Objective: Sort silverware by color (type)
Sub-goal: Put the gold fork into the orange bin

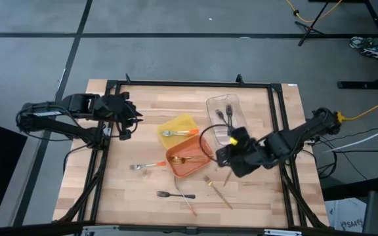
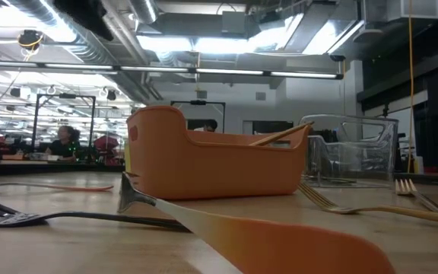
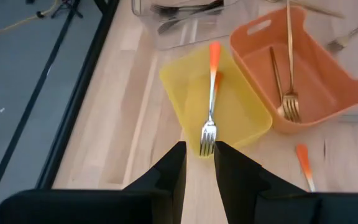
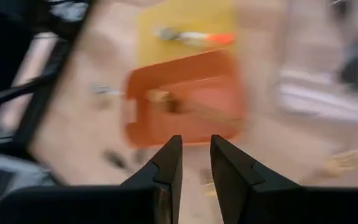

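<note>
Sorting is partway through: in the high view, loose silverware lies on the lower half of the table (image 1: pixel 136 98), an orange-handled fork (image 1: pixel 146 166) left of centre, a black fork (image 1: pixel 174 195) and another orange-handled piece below it, and two gold utensils (image 1: pixel 216 190) toward the lower middle right. The remaining pieces are already binned. The yellow tray (image 1: pixel 188 122), near the picture's centre, holds one orange-handled fork (image 3: pixel 211 99); the orange tray (image 1: pixel 176 169) just below it holds two gold forks (image 3: pixel 289 93); the clear tray (image 1: pixel 210 105), up and to the right, holds two black pieces (image 1: pixel 223 117).

The right gripper (image 1: pixel 227 157) hovers just right of the orange tray, above the gold utensils; its fingers (image 4: pixel 166 165) stand a narrow gap apart with nothing between them. The step in hand looks like a fresh pick-up, and the likely next move is for it to drop onto one gold utensil, pinch its thin shaft, and carry it the short way to the orange tray.

The left gripper (image 1: pixel 126 121) waits at the table's upper left, pointed at the yellow tray, its fingers (image 3: pixel 173 168) likewise slightly parted and empty.
</note>
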`<action>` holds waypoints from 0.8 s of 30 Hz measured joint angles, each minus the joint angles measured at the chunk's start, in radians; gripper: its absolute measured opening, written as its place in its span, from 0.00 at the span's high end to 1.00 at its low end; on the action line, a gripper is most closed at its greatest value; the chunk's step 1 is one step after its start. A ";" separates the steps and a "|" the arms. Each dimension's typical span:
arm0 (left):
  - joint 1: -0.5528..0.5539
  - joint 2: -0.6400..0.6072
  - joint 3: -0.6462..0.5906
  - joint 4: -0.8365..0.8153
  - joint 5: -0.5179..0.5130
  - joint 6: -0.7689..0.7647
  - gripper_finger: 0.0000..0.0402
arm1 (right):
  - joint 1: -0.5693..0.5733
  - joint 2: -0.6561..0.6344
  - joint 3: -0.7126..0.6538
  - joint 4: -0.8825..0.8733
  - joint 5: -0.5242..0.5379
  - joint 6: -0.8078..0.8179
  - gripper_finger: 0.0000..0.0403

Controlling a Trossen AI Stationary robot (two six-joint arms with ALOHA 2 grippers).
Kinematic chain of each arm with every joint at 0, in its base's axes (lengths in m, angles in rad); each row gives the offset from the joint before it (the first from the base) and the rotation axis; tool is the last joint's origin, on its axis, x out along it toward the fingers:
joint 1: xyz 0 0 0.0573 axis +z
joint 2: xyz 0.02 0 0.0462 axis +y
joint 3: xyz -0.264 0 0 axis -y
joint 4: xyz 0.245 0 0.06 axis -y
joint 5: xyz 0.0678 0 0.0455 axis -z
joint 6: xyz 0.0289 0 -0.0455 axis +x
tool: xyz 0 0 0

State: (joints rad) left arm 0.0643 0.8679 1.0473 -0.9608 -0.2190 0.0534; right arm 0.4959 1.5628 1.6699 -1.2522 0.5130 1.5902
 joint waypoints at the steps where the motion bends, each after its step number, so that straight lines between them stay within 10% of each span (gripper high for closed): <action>1: 0.000 -0.011 0.000 -0.021 0.000 -0.001 0.81 | 0.005 0.010 0.000 0.047 -0.001 0.000 0.82; 11: 0.000 -0.118 -0.001 -0.054 0.000 0.001 0.81 | 0.015 0.100 0.000 0.141 -0.112 0.110 0.82; 24: 0.000 -0.165 -0.001 -0.129 0.000 0.008 0.81 | 0.034 0.286 0.000 -0.109 -0.376 0.677 0.82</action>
State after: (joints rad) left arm 0.0643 0.7029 1.0466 -1.0894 -0.2195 0.0616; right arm 0.5301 1.8491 1.6703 -1.3608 0.1371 2.2672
